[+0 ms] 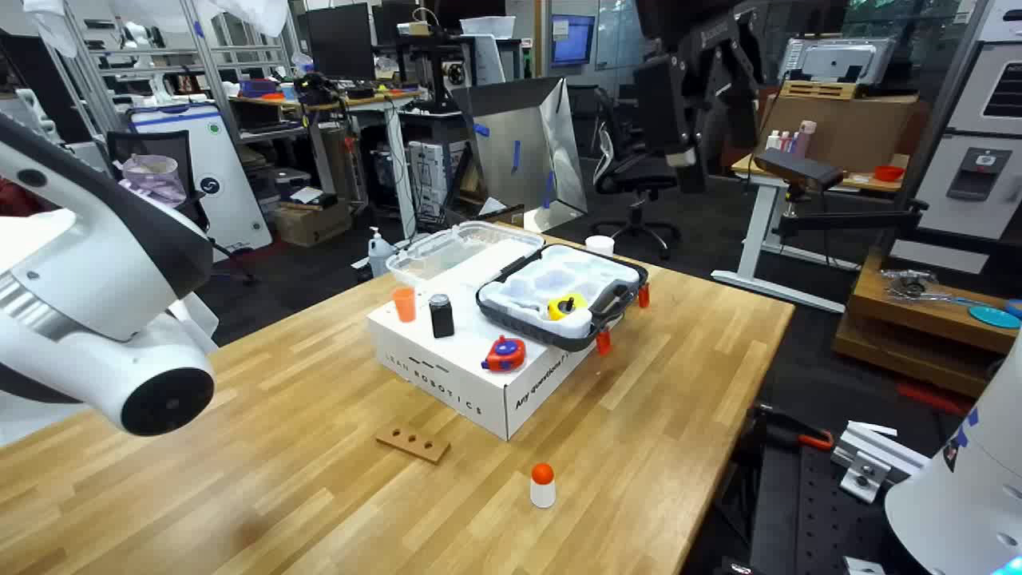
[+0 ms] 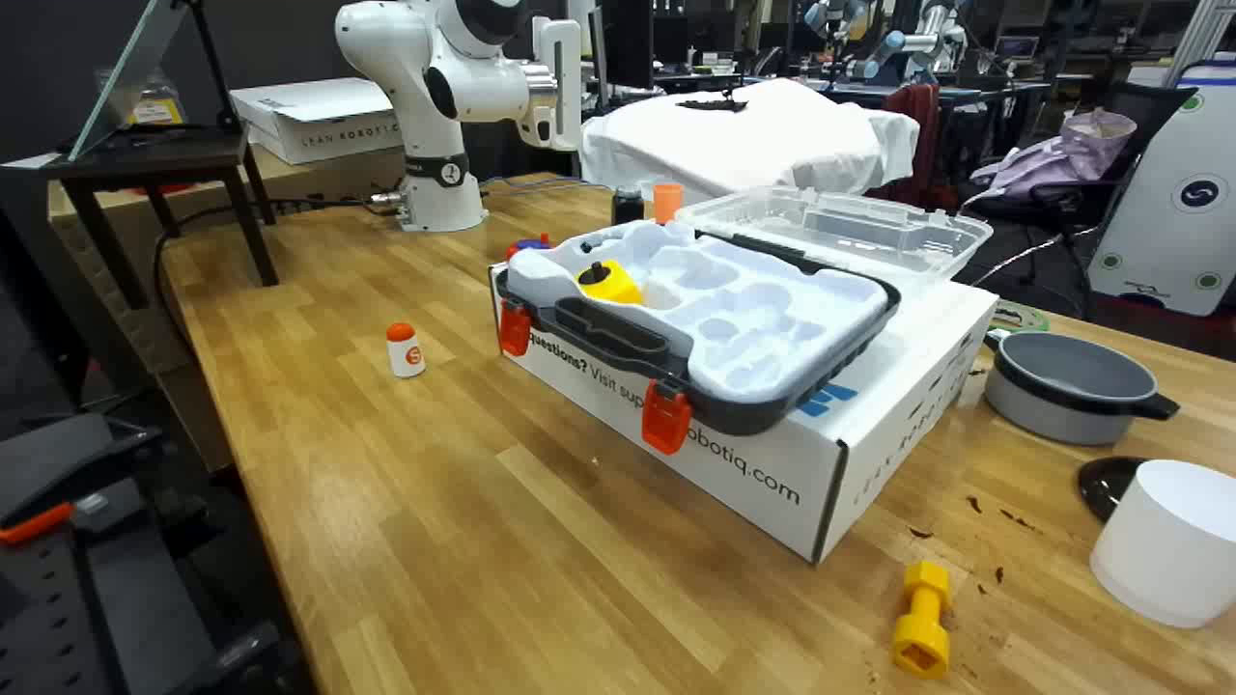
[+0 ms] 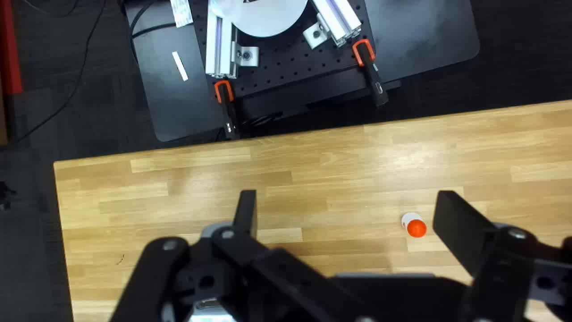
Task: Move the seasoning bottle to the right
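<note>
The worktop (image 2: 483,560) is semi-gloss wood. The seasoning bottle (image 2: 407,351) looks smooth plastic, the box (image 2: 763,502) matt cardboard, the case lid (image 2: 840,234) clear plastic. Beyond one worktop edge, profiles (image 3: 219,49) are metal.

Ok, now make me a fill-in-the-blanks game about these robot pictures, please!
Below its cap, the seasoning bottle is mostly ____.
The brown block has ____ holes.
The colourful object inside the open case is mostly ____.
The end effector is not shut but ____.

Missing words: white; three; yellow; open
</note>
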`<state>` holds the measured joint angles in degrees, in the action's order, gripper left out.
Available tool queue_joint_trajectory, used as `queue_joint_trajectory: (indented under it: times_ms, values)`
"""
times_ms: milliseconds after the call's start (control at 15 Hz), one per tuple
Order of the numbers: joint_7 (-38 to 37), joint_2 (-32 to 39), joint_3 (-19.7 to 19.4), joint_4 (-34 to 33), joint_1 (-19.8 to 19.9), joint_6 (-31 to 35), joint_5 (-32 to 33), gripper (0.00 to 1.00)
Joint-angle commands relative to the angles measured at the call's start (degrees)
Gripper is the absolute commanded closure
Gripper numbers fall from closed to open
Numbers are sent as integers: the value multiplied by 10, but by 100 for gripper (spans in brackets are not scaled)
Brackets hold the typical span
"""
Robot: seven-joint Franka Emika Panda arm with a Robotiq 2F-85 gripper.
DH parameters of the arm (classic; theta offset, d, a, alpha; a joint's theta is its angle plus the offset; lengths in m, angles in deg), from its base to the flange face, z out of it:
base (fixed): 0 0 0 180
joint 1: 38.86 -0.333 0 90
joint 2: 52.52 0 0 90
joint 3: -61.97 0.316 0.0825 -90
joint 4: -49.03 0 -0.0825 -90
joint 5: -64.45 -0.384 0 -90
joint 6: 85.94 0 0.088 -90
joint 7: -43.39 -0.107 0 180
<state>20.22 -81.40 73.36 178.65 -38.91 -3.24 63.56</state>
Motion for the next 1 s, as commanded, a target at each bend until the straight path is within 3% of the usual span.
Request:
queue_joint_trajectory:
  times_ms: [0, 467, 933]
  values:
    - [-2, 1, -5, -1, -6, -1, 2, 0]
    - [-2, 1, -5, -1, -6, -1, 2, 0]
    - [136, 62, -27, -25, -40, 64, -48, 0]
